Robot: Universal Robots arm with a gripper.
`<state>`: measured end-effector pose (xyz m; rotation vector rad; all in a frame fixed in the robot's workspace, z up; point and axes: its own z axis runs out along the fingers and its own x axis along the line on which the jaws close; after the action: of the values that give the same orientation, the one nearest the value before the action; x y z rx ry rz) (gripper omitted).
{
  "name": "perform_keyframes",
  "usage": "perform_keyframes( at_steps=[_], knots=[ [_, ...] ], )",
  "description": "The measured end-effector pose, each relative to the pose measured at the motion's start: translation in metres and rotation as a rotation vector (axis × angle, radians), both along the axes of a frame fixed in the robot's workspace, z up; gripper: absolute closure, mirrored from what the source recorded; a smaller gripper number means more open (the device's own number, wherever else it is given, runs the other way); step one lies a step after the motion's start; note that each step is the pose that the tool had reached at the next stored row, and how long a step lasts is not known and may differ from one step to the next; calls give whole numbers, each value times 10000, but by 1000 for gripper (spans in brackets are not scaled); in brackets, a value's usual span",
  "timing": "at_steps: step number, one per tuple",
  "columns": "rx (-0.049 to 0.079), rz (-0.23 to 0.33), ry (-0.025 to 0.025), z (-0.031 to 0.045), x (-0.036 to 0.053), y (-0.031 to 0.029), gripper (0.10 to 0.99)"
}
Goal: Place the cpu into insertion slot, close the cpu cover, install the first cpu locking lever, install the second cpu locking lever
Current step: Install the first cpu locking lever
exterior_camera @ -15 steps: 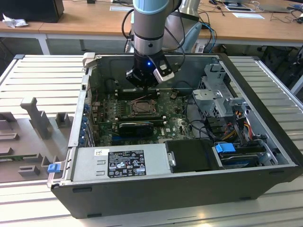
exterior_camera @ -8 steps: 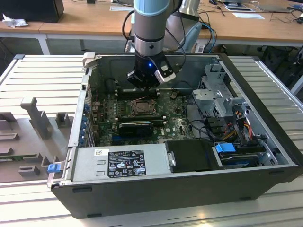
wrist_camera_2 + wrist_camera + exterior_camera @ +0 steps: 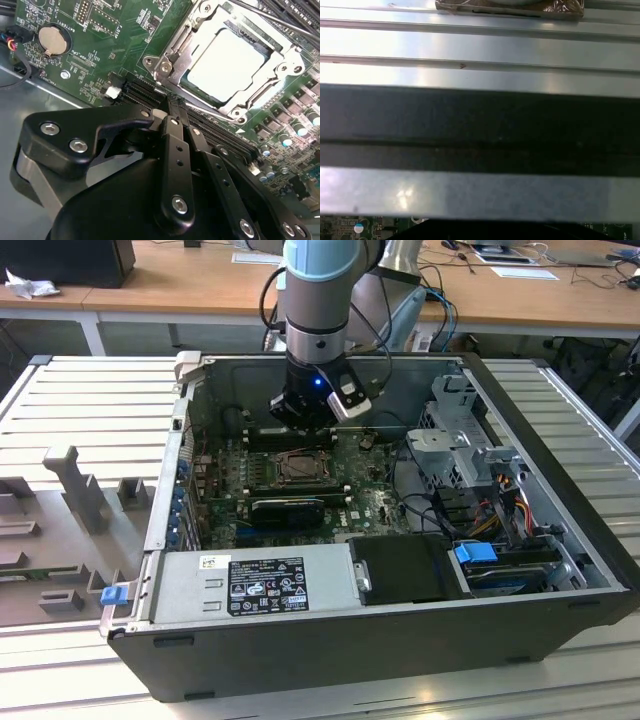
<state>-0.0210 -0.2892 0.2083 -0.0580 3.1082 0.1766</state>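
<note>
Cpu (image 3: 226,64) sits flat in insertion slot (image 3: 235,107) on the motherboard (image 3: 100,30), pale silvery square showing through the window of the cpu cover (image 3: 172,47), which lies down over it. End effector (image 3: 172,112) hovers just beside the socket's edge, fingers pinched together, grasping nothing.

My black gripper (image 3: 172,112) is hanging over a green board (image 3: 100,45). The cpu (image 3: 225,65) is showing pale silver-grey inside a shiny silver cover (image 3: 175,47). A silver coin cell (image 3: 52,41) is gleaming on the green.
</note>
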Motion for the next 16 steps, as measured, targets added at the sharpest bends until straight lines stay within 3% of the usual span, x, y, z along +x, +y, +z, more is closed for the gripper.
perform_keyframes(
  at_steps=[4,16],
  knots=[
    [-103,0,0,-26,2,0,980],
    [-131,1,0,-79,4,0,980]
  ],
)
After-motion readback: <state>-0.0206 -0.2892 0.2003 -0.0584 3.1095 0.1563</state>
